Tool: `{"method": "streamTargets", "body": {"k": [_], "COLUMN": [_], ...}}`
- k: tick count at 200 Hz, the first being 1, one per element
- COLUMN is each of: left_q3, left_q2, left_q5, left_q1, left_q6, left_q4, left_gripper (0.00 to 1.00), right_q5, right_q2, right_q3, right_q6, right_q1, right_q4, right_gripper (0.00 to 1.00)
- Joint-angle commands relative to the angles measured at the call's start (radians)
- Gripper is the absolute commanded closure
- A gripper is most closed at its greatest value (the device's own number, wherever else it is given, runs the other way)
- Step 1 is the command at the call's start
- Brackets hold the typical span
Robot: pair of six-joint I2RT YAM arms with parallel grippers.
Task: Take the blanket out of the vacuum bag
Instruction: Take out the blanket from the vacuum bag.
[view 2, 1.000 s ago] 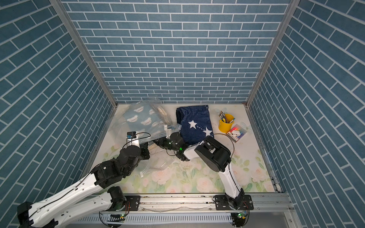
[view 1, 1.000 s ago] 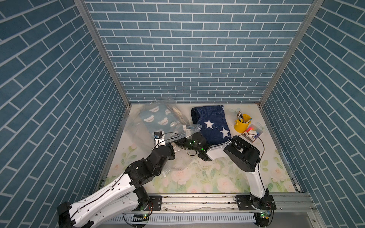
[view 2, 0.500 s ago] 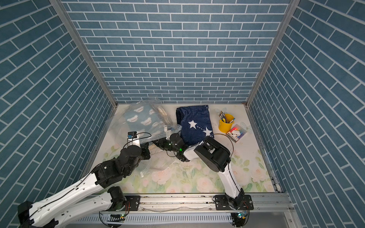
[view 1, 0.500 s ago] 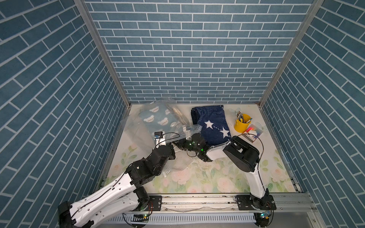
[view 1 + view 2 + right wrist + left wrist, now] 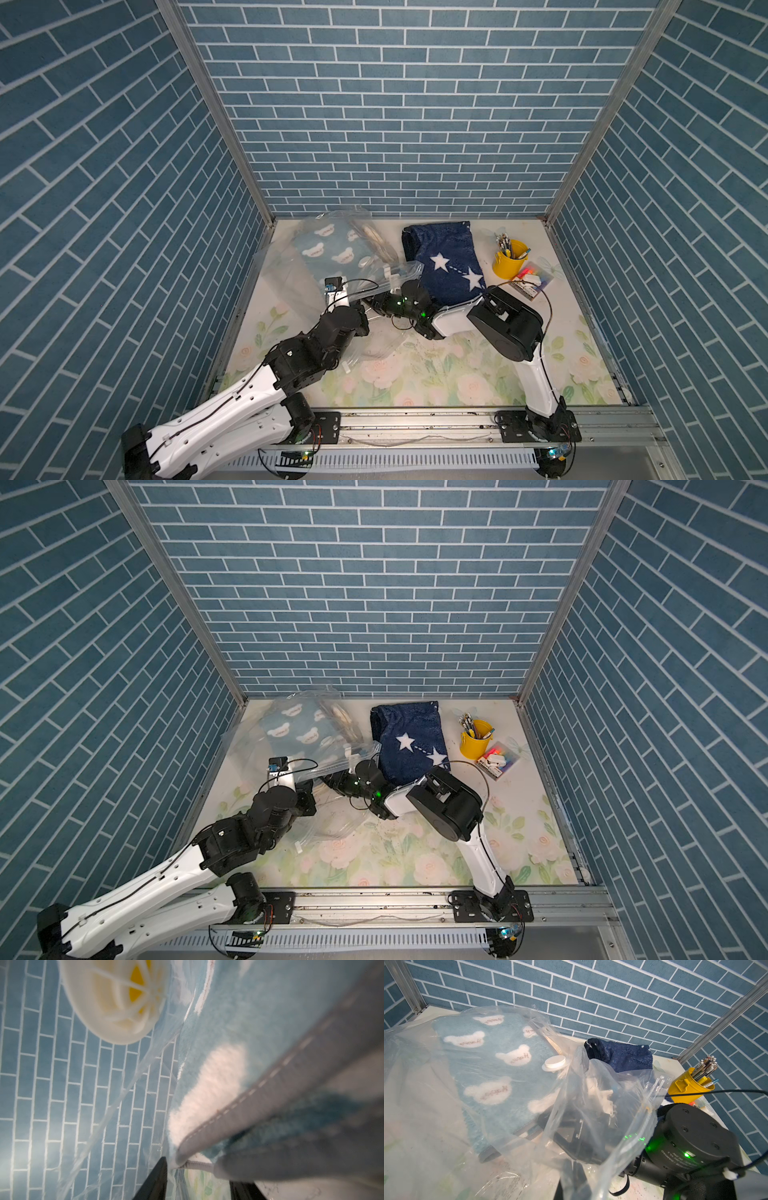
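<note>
The vacuum bag [image 5: 286,270] lies crumpled at the back left, clear plastic with a round white valve cap [image 5: 555,1062]. Inside it lies the blanket [image 5: 328,249], light blue with white bears and a grey stitched hem [image 5: 259,1084]. My left gripper [image 5: 575,1180] is shut on the film at the bag's mouth and holds that edge up. My right gripper [image 5: 197,1184] reaches in through the mouth. It is open, its dark fingers [image 5: 154,1180] apart, and the blanket's hemmed corner [image 5: 185,1157] sits right at their tips. From the inside the valve cap [image 5: 112,1001] shows above.
A navy blanket with white stars [image 5: 446,266] lies outside the bag, just right of its mouth. A yellow cup of pencils [image 5: 509,262] and a small tray of coloured bits [image 5: 534,282] stand at the back right. Brick walls close three sides of the floral table [image 5: 457,374].
Both arms stay almost where they were. The right jaws have spread slightly wider at the blanket's corner. The left grip on the bag's edge is unchanged.
</note>
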Motion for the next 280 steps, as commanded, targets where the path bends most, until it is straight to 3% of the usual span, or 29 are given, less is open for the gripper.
{"method": "streamTargets", "body": {"k": [1, 17, 64, 84, 171, 219, 280], "left_q3": [-0.016, -0.015, -0.004, 0.001, 0.021, 0.028, 0.027], "left_q2": [-0.008, -0.006, -0.005, 0.001, 0.005, 0.008, 0.013], "left_q5": [-0.007, -0.003, -0.010, -0.011, -0.020, -0.021, -0.022], "left_q1": [0.002, 0.002, 0.002, 0.002, 0.002, 0.002, 0.002], "left_q6": [0.004, 0.003, 0.010, 0.015, 0.018, 0.023, 0.022], "left_q4": [0.025, 0.027, 0.019, 0.019, 0.005, 0.008, 0.012], "left_gripper": [0.98, 0.98, 0.98, 0.98, 0.98, 0.98, 0.98], "right_q5": [0.018, 0.021, -0.006, -0.033, -0.055, -0.030, -0.020], "right_q2": [0.029, 0.029, -0.020, -0.036, -0.040, -0.017, -0.011], "right_q3": [0.027, 0.047, 0.041, 0.043, 0.149, 0.071, 0.021], "right_q6": [-0.011, -0.021, -0.025, -0.013, -0.063, -0.042, -0.043], "right_q1": [-0.006, -0.004, 0.005, 0.008, -0.027, -0.041, -0.063], "right_q4": [0.009, -0.012, 0.015, 0.029, -0.048, -0.008, 0.003], "right_gripper": [0.51, 0.54, 0.90, 1.00, 1.00, 1.00, 0.73]}}
